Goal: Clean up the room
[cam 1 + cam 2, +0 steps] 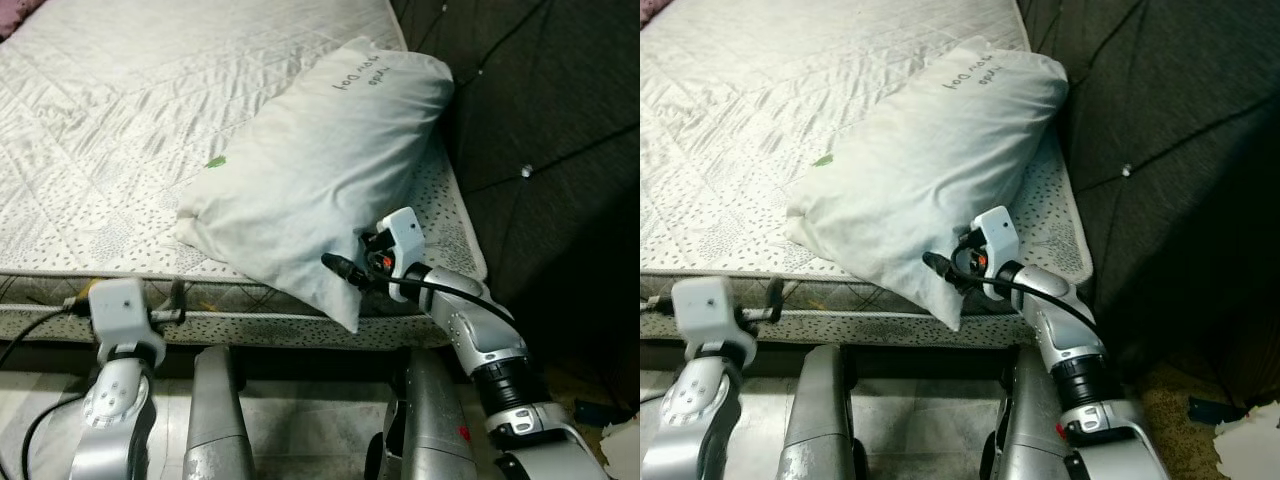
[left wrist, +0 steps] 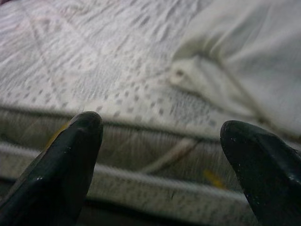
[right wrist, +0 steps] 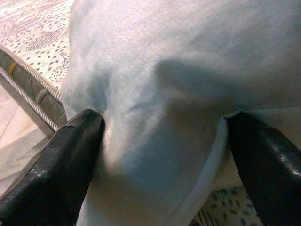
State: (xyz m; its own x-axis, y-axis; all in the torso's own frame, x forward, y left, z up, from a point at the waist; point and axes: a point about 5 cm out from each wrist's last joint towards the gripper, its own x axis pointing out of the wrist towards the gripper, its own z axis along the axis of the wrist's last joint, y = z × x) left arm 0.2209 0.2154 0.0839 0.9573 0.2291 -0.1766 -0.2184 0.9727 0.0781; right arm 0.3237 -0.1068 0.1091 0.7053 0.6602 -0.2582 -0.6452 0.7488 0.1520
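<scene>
Right gripper sits at the lower centre of the head views with its two black fingers spread wide on either side of the near corner of the pillow; in the right wrist view the pale fabric bulges between them, and the fingers look to be just touching or nearly touching the cloth without pinching it yet. Outward from there, the pillow lies diagonally across the right part of the mattress, its lower corner hanging over the bed's near edge and its far end, marked with handwriting, toward the upper right of the frame beside the dark padded headboard. It should handle as light, soft and floppy; a pinch on a thick fold of the corner will likely hold better than a grab at the slick flat face, and it will sag when lifted. Left gripper hovers at the lower left, fingers well apart and holding nothing, facing the mattress edge. A small green mark shows on the pillow's left edge.
</scene>
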